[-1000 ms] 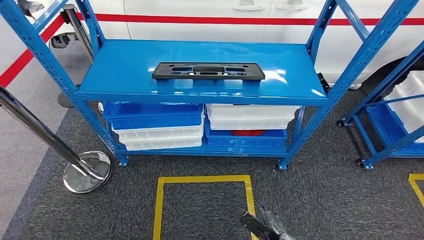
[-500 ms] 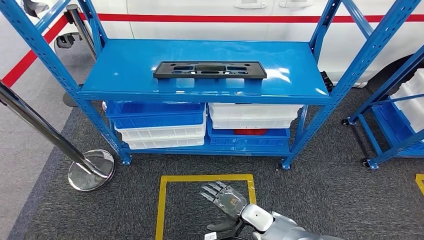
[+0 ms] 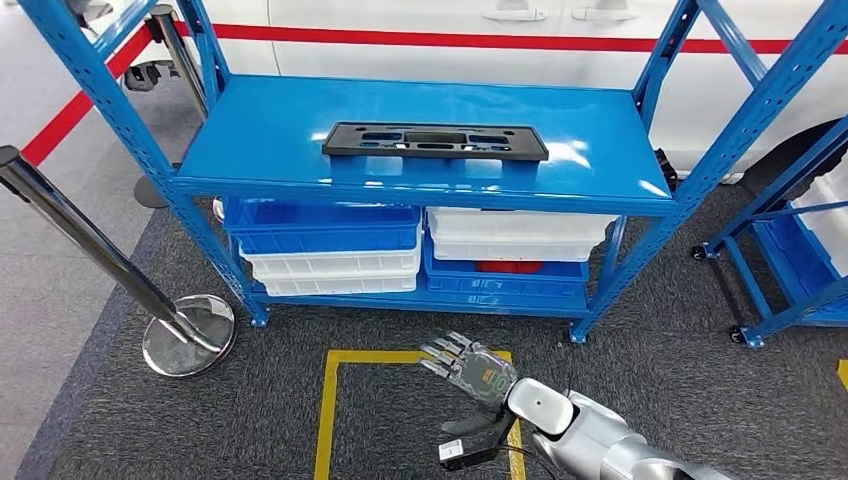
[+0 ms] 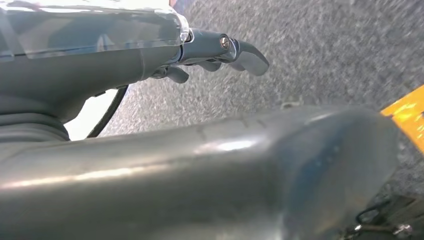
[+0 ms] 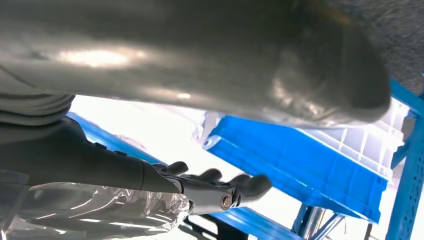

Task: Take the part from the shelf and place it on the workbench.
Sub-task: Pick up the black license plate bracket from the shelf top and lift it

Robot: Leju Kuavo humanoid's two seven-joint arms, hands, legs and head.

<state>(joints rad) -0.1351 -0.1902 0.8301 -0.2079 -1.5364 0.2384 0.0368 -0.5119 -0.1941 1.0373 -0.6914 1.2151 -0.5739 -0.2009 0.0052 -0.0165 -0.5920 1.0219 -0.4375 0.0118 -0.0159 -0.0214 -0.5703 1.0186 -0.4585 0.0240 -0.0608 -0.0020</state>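
A flat black plastic part (image 3: 436, 141) with several cut-outs lies along the front of the blue shelf top (image 3: 300, 120). My right hand (image 3: 470, 368) hovers low over the carpet in front of the shelf, well below the part, its fingers spread and holding nothing. In the right wrist view that right hand (image 5: 215, 187) points its straight fingers toward the blue bins. My left hand (image 4: 220, 50) hangs over grey carpet in the left wrist view, fingers loosely extended with nothing in them.
Blue bins (image 3: 320, 225) and white bins (image 3: 515, 232) fill the lower shelf. A chrome stanchion (image 3: 185, 335) stands at the left. Yellow tape (image 3: 335, 400) marks a square on the carpet. A second blue rack (image 3: 790, 250) stands to the right, a white car (image 3: 450, 30) behind.
My right hand has risen from the bottom edge toward the shelf, with fingers spread. The whole picture has shifted slightly, so the camera has moved.
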